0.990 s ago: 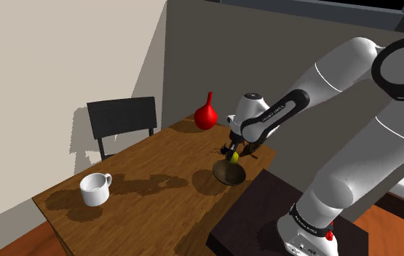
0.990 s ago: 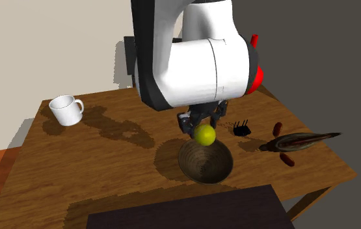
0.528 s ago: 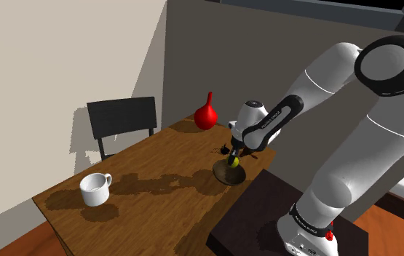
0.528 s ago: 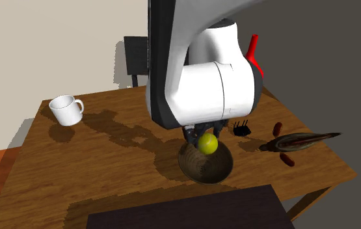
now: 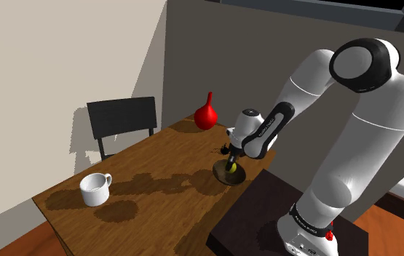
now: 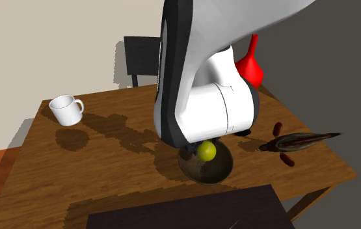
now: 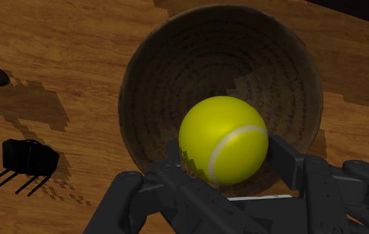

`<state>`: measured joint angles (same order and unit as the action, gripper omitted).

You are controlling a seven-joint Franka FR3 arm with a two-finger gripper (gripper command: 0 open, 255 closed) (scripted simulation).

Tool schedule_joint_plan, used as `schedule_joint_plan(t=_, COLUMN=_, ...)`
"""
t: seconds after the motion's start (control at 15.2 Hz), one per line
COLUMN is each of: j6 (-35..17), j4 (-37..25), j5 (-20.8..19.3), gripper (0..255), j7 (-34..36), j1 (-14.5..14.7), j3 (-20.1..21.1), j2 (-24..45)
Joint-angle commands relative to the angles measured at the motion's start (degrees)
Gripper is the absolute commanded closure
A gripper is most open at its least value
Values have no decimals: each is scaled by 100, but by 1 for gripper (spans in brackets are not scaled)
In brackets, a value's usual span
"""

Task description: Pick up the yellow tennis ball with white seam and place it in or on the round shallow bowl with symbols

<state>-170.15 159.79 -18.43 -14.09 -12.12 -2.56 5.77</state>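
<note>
The yellow tennis ball [image 7: 224, 139] with a white seam sits clasped between my black fingers [image 7: 286, 159], so my gripper [image 7: 229, 163] is shut on it. Directly beneath it is the round dark bowl [image 7: 176, 60], ridged inside, on the wooden table. In the shoulder view the ball [image 5: 232, 166] hangs low over the bowl [image 5: 228, 175] near the table's edge by the stand. In the second exterior view the ball [image 6: 206, 151] shows just under the white wrist, level with the rim of the bowl [image 6: 205, 172].
A white mug [image 5: 94, 189] stands at the table's far end and a red vase [image 5: 206, 116] beyond the bowl. A small black pronged object [image 7: 28, 159] lies beside the bowl. A dark long object [image 6: 299, 141] lies at the second exterior view's right. A black chair [image 5: 122, 120] stands behind the table.
My gripper has come down with the ball, from clearly above the bowl to its rim. The arm's elbow has swung left in the shoulder view.
</note>
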Motion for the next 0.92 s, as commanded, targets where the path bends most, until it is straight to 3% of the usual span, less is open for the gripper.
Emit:
schedule_joint_plan(t=0.0, j6=-72, j4=-18, j5=-68, gripper=255, j7=51, j1=13, j3=-34, j2=86)
schedule_joint_plan(t=0.4, j6=-72, j4=-18, j5=-69, gripper=255, j7=51, j1=15, j3=-35, j2=86)
schedule_joint_plan(t=0.46, j6=-72, j4=-18, j5=-69, gripper=0, j7=51, j1=15, j3=-35, j2=86)
schedule_joint_plan(t=0.79, j6=-71, j4=-18, j5=-69, gripper=0, j7=51, j1=15, j3=-35, j2=86)
schedule_joint_plan(t=0.86, j6=159, j4=51, j5=170, gripper=0, j7=-134, j1=-53, j3=99, j2=-213)
